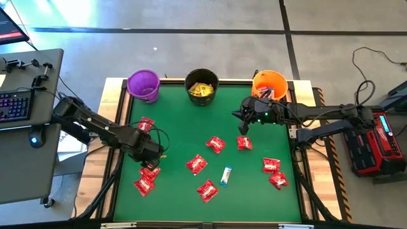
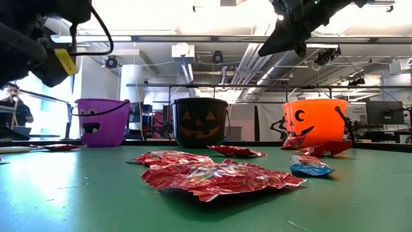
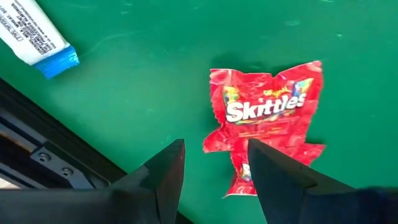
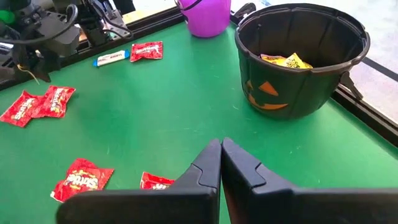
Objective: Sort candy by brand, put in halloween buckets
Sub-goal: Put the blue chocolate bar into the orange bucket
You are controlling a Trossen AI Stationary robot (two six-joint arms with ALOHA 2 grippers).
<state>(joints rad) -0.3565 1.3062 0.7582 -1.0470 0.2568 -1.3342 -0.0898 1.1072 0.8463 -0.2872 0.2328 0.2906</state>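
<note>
Several red candy packets lie flat on the green table (image 1: 178,127), with one white-and-blue bar (image 1: 226,175) among them. At the far edge stand the purple bucket (image 1: 143,84), the black bucket (image 1: 202,86) holding yellow packets (image 4: 283,60), and the orange bucket (image 1: 270,86). My left gripper (image 3: 214,158) hangs open near the table's left side, pointing down over a red Skittles packet (image 3: 267,118); one finger stands over the packet's edge. My right gripper (image 4: 221,149) is shut and empty, raised over the table in front of the orange bucket.
Another white-and-blue bar (image 3: 37,34) lies close to the table's dark left rail (image 3: 37,155). More red packets (image 1: 145,186) lie just nearer than my left gripper, others (image 1: 275,173) at the near right. A keyboard desk (image 1: 19,102) stands left of the table.
</note>
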